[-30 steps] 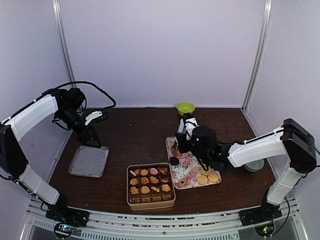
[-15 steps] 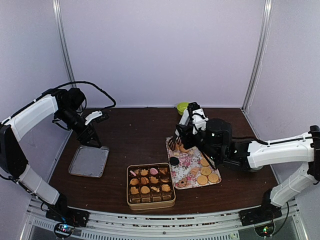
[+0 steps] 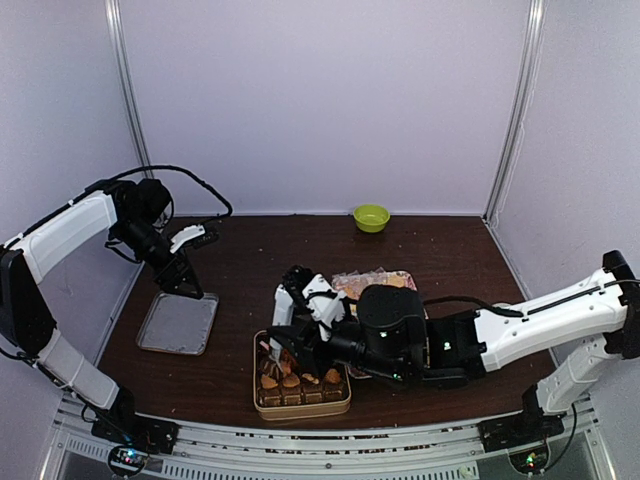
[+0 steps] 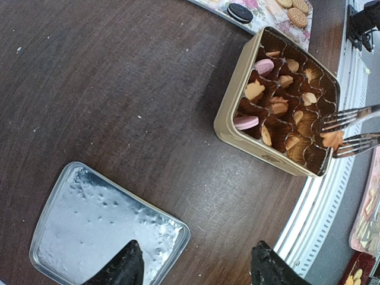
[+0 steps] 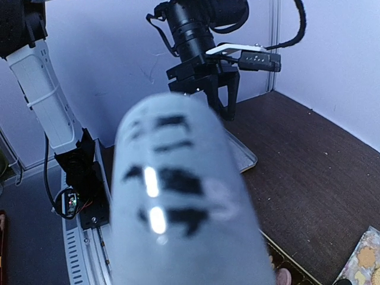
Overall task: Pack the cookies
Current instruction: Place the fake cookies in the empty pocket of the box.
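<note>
The gold cookie tin (image 3: 262, 403) sits at the front centre with tan and pink cookies (image 4: 255, 90) in its brown cups. My right gripper (image 3: 303, 322) is shut on metal tongs (image 4: 350, 126), whose blurred grey handle (image 5: 184, 202) fills the right wrist view. The tong tips pinch a tan cookie (image 4: 332, 140) over the tin's corner. More cookies (image 4: 297, 15) and a black one (image 4: 240, 12) lie on the floral tray (image 3: 375, 280), mostly hidden behind my right arm. My left gripper (image 3: 185, 287) is open and empty above the silver lid (image 4: 101, 231).
A green bowl (image 3: 371, 216) stands at the back of the table. The silver lid (image 3: 178, 322) lies at the left, apart from the tin. The metal rail runs along the table's front edge (image 4: 323, 202).
My right arm has swung left from the floral tray to over the tin, carrying the tongs. The left arm has not moved.
</note>
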Available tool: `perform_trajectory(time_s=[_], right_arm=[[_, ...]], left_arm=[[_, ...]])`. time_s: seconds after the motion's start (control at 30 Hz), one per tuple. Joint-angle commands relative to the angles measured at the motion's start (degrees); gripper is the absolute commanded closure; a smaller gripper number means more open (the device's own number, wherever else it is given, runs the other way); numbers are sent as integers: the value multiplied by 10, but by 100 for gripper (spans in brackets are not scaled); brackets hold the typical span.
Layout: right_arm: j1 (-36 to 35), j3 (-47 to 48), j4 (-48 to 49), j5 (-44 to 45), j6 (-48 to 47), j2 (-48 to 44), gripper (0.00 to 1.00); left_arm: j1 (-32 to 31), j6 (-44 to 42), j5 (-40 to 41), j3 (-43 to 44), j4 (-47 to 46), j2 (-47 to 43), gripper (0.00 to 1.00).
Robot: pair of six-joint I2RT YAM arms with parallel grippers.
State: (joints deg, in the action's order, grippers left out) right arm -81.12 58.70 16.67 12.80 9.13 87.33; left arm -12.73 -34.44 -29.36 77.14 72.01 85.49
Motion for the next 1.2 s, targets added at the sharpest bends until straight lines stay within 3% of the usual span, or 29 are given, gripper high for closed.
perform_trajectory(time_s=[0.0,0.6,1.17], right_arm=[[-6,31,-2,-35,-9,16,69],[-5,51,2,-70,8,62,53],[3,18,63,-40,18,53,67]], left_arm=[[3,-1,3,-7,-11,-3,36],[3,-9,10,-16,-2,-26,36],[3,-11,5,-14,1,-32,36]])
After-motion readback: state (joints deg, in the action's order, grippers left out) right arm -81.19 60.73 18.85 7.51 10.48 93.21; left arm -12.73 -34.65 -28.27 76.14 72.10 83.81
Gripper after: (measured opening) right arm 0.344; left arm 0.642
